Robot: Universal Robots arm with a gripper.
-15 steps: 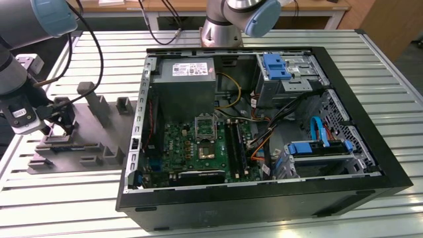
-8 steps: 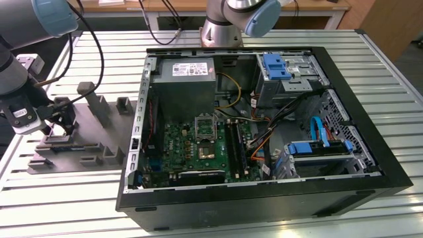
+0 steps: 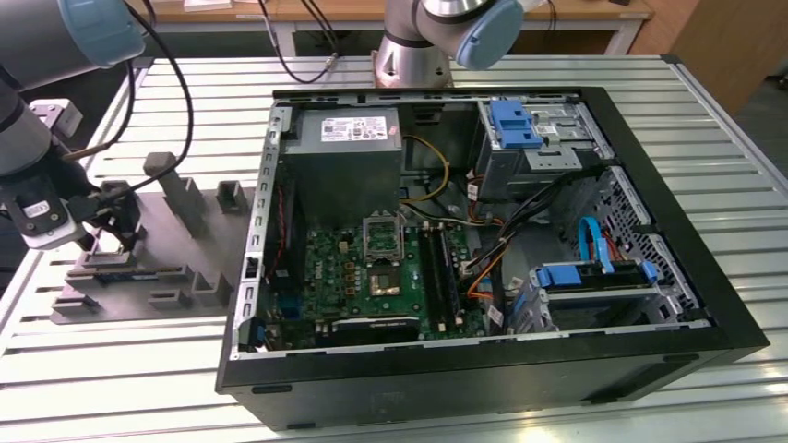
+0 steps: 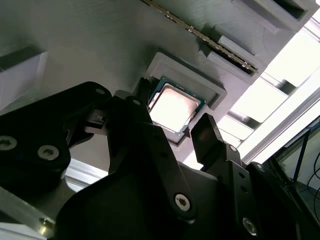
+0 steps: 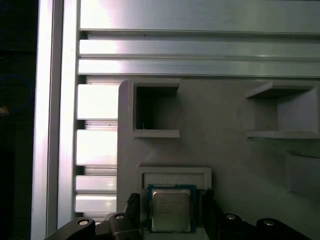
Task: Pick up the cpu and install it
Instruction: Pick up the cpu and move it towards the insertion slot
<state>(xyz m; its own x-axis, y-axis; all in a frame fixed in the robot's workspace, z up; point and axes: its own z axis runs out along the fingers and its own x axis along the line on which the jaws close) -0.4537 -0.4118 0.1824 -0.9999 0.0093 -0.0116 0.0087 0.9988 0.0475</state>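
Open black computer case (image 3: pixel 493 392), green motherboard (image 3: pixel 351 268), grey moulded tray (image 3: pixel 124 300), slatted metal table (image 3: pixel 124 369)

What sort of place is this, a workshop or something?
Likely a robotics lab bench for computer assembly: an open desktop computer case lies on a slatted aluminium table, and a robot gripper hangs over a cpu in a grey moulded tray.

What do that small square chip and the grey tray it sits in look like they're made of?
The small square cpu: pale silvery metal lid with a soft sheen, edged by a green board rim. The grey moulded tray: matte, probably plastic; fine surface lines hint at printing.
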